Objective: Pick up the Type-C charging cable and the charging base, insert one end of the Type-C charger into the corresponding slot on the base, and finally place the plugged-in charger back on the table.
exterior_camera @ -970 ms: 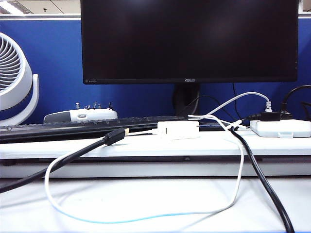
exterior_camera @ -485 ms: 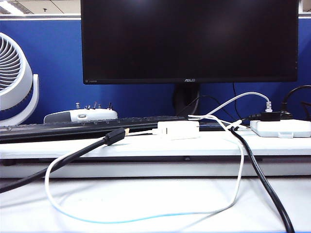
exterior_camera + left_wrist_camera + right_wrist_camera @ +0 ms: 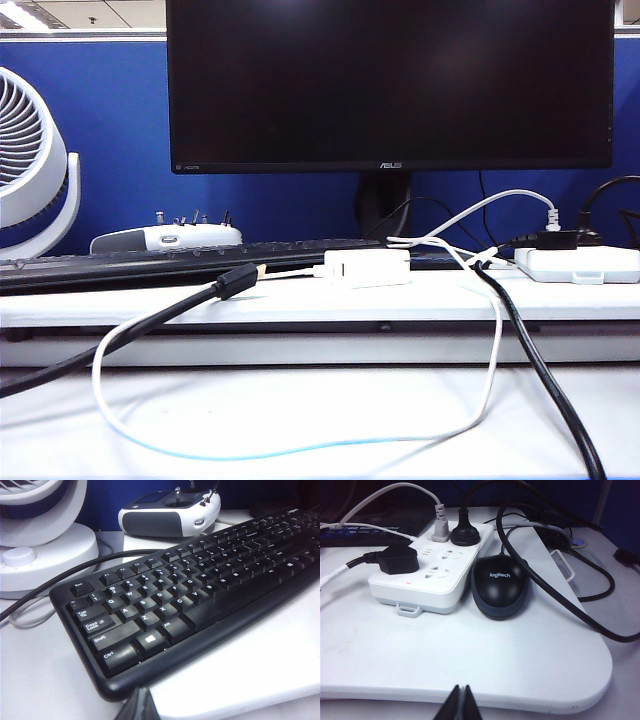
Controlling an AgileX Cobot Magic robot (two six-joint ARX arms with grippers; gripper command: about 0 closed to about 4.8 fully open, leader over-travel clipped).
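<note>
Type-C charging cable [image 3: 300, 447] loops across your desk [image 3: 320, 410], reaching the charging base [image 3: 368, 268] on the ledge. Your left gripper [image 3: 136, 707] and right gripper [image 3: 460, 705] sit pressed together, empty.

The charging base [image 3: 368, 267], a small white rectangular block, is seen lying flat on the raised ledge of the table [image 3: 300, 410], just in front of the monitor stand. The Type-C charging cable [image 3: 300, 448], thin, glossy and white, is laid in a wide loop over the lower table surface in front of the base. One end is brought up to the base's left face; whether its plug is seated there cannot be told. The other side rises past the base's right end.
</note>
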